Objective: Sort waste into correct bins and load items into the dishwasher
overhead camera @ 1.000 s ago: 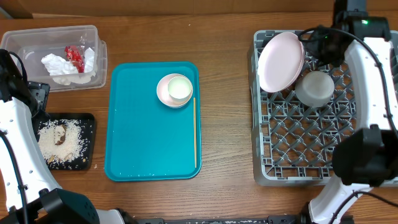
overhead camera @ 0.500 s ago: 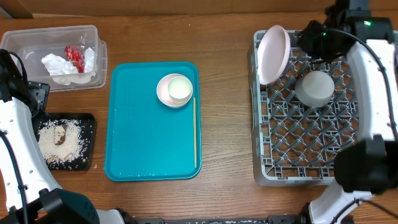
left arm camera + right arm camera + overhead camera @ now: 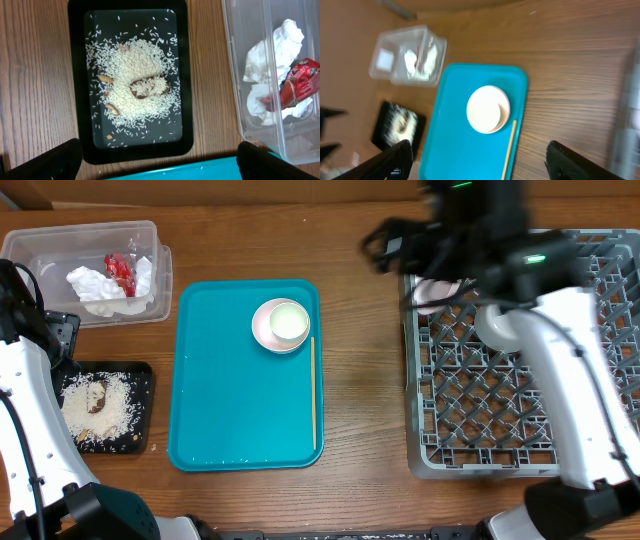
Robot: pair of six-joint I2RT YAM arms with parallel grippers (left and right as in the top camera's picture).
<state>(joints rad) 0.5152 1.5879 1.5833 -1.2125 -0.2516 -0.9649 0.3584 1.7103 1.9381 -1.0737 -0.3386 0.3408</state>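
**Bowl lay left of the open right gripper**

Overhead: the right arm [image 3: 560, 340] reached across the upper-left corner of the rack [image 3: 450, 410], with its wrist turned toward the tray [image 3: 230, 420]. The bowl [image 3: 281, 325] sat in the tray's upper-right part, left of that wrist and near it. The chopstick [image 3: 312, 392] lay just below the bowl, with its long axis along the tray's right edge. The left arm stood far left by the rice tray [image 3: 143, 380], so the right arm looked the nearer one for the bowl. A plate [image 3: 432, 288] showed partly under the arm in the rack. The fingers were hidden in this view.

Right wrist: the right gripper [image 3: 477, 147] was spread wide and held nothing — only this view showed that. The bowl lay ahead of it, nearly centred between the fingers, and the chopstick slanted off to the bowl's lower right. The picture was blurred.

Left wrist: the left gripper [image 3: 158, 146] was likewise spread and empty. It hung over the rice tray, with the bin [image 3: 250, 30] of wrappers beside it. No bowl showed here.
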